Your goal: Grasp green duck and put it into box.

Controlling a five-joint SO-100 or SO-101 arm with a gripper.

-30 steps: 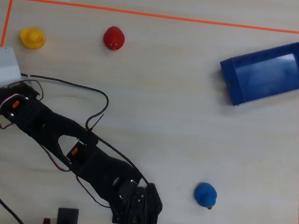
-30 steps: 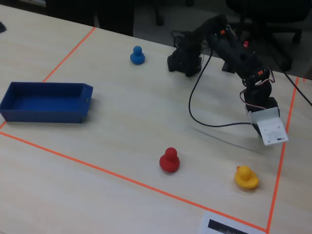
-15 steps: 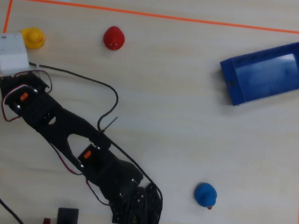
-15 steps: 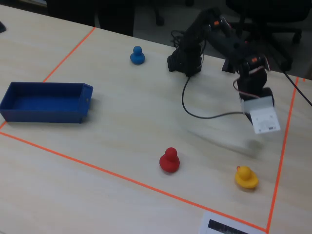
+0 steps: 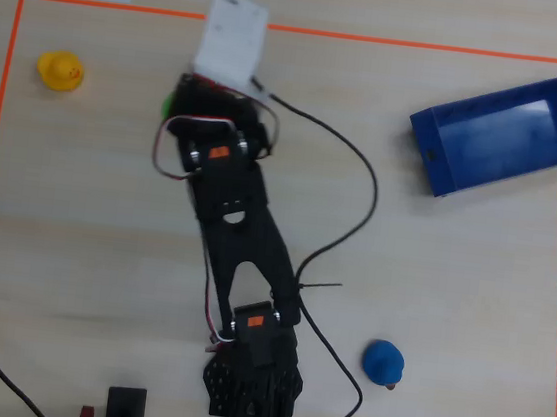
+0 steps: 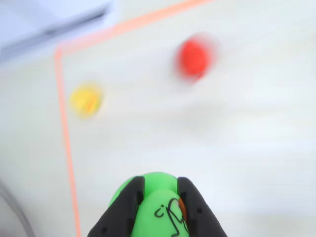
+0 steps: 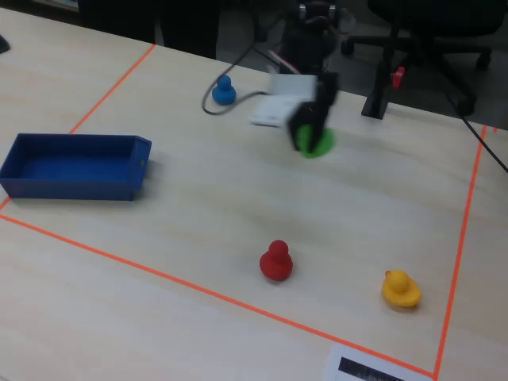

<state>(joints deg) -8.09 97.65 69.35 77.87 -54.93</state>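
Between black jaws, lime-green duck (image 6: pixel 157 205)

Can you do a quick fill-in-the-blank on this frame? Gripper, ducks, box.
1. In the wrist view the gripper is shut on the ____ duck.
2. The box holds ____ ducks.
3. In the fixed view the duck nearest the yellow duck is the ____ one.
4. In the overhead view the blue duck sits ____ the orange tape outline.

Missing words: green; no; red; inside
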